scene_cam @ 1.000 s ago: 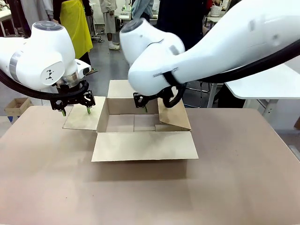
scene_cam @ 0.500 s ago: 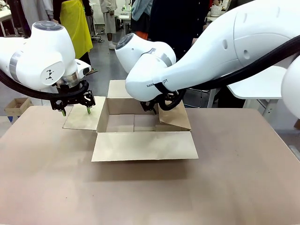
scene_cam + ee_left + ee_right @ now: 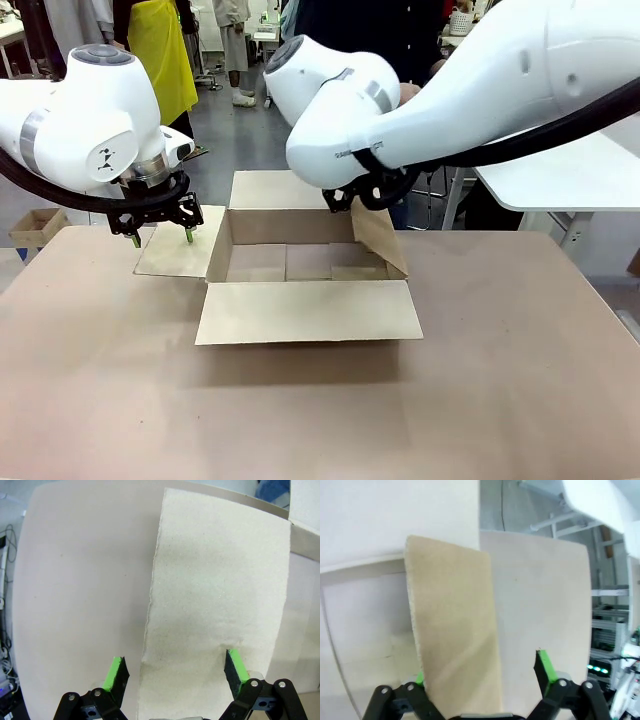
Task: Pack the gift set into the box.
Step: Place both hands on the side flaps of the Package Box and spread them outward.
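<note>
The box (image 3: pixel 300 262) stands open at mid-table with nothing inside. Its left flap (image 3: pixel 178 254) lies flat, and its right flap (image 3: pixel 379 238) leans up at a slant. My left gripper (image 3: pixel 161 237) hangs open just above the left flap (image 3: pixel 220 595), fingertips (image 3: pixel 118 671) wide apart and touching nothing. My right gripper (image 3: pixel 342 200) sits at the top of the right flap. In the right wrist view the gripper (image 3: pixel 482 675) is open, and the raised flap (image 3: pixel 455 630) stands between its fingers without being pinched. The gift set is out of view.
The front flap (image 3: pixel 305 311) lies flat toward me and the back flap (image 3: pixel 272 189) leans away. Bare table (image 3: pixel 320 420) spreads in front of the box. A white table (image 3: pixel 570 175) stands at the back right, and people stand beyond the far edge.
My right arm has lifted up and to the right, bringing its gripper out of the box's inside to the top of the right flap. The left arm has not moved.
</note>
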